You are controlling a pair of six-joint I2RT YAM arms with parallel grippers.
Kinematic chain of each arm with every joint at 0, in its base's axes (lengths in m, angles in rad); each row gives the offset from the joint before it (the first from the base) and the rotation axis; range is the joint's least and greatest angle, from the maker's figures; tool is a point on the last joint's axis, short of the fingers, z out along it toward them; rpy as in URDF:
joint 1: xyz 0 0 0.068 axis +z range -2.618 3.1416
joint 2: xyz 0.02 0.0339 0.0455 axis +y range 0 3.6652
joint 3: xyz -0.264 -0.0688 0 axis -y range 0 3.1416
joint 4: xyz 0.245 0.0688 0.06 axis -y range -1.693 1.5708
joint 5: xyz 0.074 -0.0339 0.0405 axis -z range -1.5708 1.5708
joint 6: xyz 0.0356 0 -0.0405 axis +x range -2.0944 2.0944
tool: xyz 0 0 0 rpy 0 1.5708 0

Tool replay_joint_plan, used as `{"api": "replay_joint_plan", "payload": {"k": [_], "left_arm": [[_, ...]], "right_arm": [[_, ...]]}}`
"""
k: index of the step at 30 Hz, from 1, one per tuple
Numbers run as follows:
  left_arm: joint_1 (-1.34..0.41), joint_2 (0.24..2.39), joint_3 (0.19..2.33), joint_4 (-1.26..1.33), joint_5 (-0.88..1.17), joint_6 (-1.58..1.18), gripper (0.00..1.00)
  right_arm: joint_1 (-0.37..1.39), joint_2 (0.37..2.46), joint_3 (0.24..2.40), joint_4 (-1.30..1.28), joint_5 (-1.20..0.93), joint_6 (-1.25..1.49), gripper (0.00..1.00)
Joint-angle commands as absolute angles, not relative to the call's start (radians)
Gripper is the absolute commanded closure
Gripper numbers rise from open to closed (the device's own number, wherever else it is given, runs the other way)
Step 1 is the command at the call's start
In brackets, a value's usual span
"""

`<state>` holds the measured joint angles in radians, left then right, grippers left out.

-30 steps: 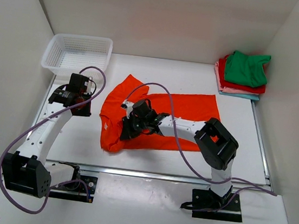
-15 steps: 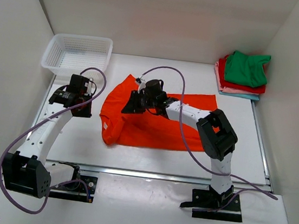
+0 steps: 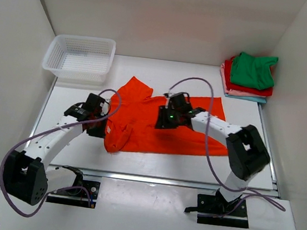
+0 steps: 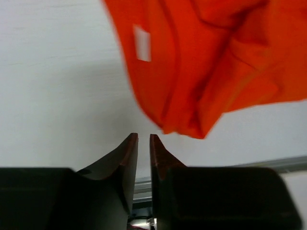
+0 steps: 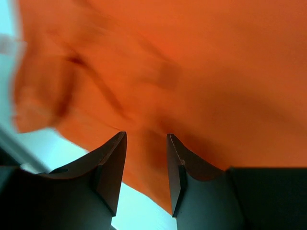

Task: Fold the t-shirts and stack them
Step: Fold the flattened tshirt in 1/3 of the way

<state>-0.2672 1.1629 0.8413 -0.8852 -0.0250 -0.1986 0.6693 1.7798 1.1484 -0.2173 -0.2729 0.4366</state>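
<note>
The bright orange t-shirt point(image 3: 140, 131) lies spread across the middle of the table, its left part bunched and creased. My left gripper point(image 3: 100, 128) sits at the shirt's left edge. In the left wrist view its jaws point(image 4: 143, 136) stand a narrow gap apart over bare table, with nothing between them and the orange cloth point(image 4: 206, 72) just ahead. My right gripper point(image 3: 162, 119) hovers over the shirt's middle. Its jaws point(image 5: 146, 136) are open above the orange cloth point(image 5: 216, 72), holding nothing. Folded t-shirts point(image 3: 252, 71) are stacked at the back right, green on top.
A white mesh basket point(image 3: 81, 55) stands at the back left corner. White walls close in the table on the left, back and right. A metal rail point(image 3: 162, 179) runs along the near edge, by the arm bases.
The right gripper has opened, let go of the orange cloth and moved right over the shirt's middle. The left arm has swung right and nearer, up to the shirt's left edge.
</note>
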Motion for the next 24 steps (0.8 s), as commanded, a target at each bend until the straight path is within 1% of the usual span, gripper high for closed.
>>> {"api": "replay_joint_plan", "payload": {"k": [1,2,5,8,10,13,16,19,22,24], "left_arm": [[-0.313,1.121,0.770,-0.709,0.136,-0.343,0.75],[-0.307,1.126,0.721,-0.642,0.190,-0.388,0.80],[-0.336,1.167,0.664,-0.508,0.180,-0.449,0.84],[-0.331,1.257,0.658,-0.445,0.132,-0.460,0.84],[-0.337,1.351,0.693,-0.457,0.075,-0.443,0.84],[-0.359,1.442,0.762,-0.541,0.002,-0.399,0.85],[-0.362,1.523,0.807,-0.622,-0.063,-0.348,0.82],[-0.341,1.552,0.816,-0.687,-0.119,-0.308,0.83],[-0.328,1.548,0.830,-0.735,-0.193,-0.282,0.79],[-0.308,1.545,0.819,-0.748,-0.219,-0.262,0.81]], "right_arm": [[0.533,1.646,1.053,-0.302,-0.114,0.379,0.64],[0.484,1.614,1.022,-0.322,-0.112,0.362,0.64],[0.375,1.560,0.971,-0.348,-0.123,0.319,0.64],[0.302,1.557,0.962,-0.373,-0.123,0.279,0.64],[0.276,1.592,0.976,-0.408,-0.114,0.252,0.64],[0.275,1.650,0.992,-0.462,-0.092,0.248,0.64],[0.291,1.667,0.977,-0.511,-0.080,0.261,0.63],[0.311,1.648,0.937,-0.549,-0.074,0.307,0.63],[0.347,1.614,0.876,-0.571,-0.093,0.362,0.64],[0.373,1.569,0.841,-0.575,-0.095,0.396,0.64]]}}
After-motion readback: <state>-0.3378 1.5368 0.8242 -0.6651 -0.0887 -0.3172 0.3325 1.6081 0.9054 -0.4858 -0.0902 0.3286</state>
